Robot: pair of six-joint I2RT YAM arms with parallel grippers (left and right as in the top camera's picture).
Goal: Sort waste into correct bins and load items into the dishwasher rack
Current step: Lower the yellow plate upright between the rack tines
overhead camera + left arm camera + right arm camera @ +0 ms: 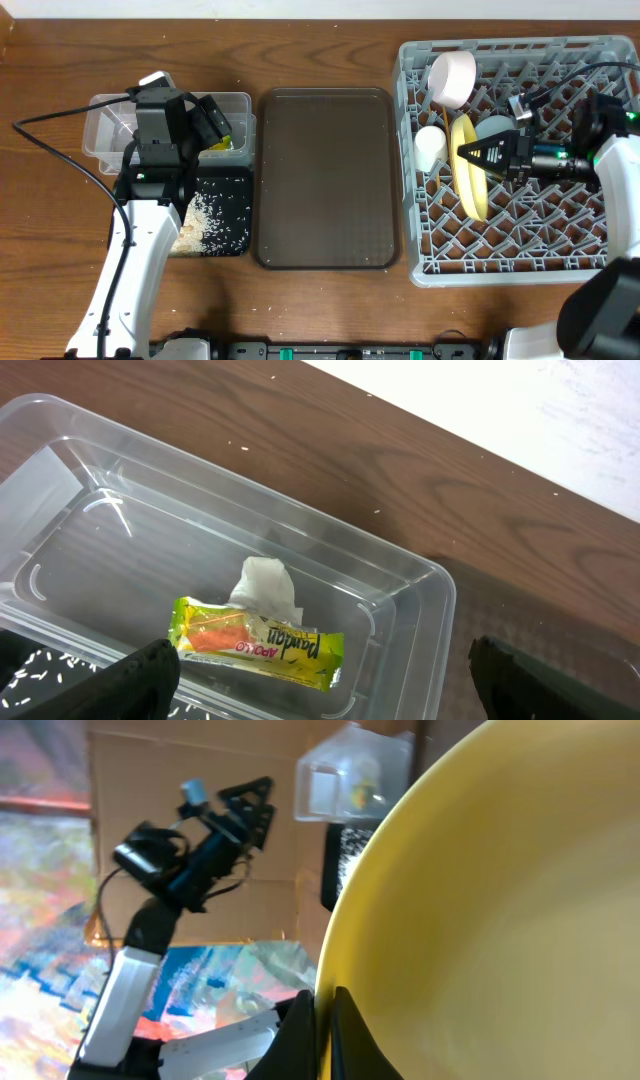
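The yellow-green plate (468,170) is held on edge over the grey dishwasher rack (520,262). My right gripper (462,153) is shut on its rim; in the right wrist view the plate (500,900) fills the right half, pinched by the gripper (325,1030). A white cup (430,147), a pinkish bowl (452,78) and a light blue bowl (495,127) sit in the rack. My left gripper (218,125) hangs open over the clear tub (105,125). Below the left gripper (320,680), the tub (400,575) holds the snack wrapper (260,643) and the tissue (268,587).
A black tray (235,180) with loose rice grains (205,225) lies just in front of the clear tub. The large dark brown serving tray (325,180) sits between the bins and the rack. My left arm's cable loops over the table at far left.
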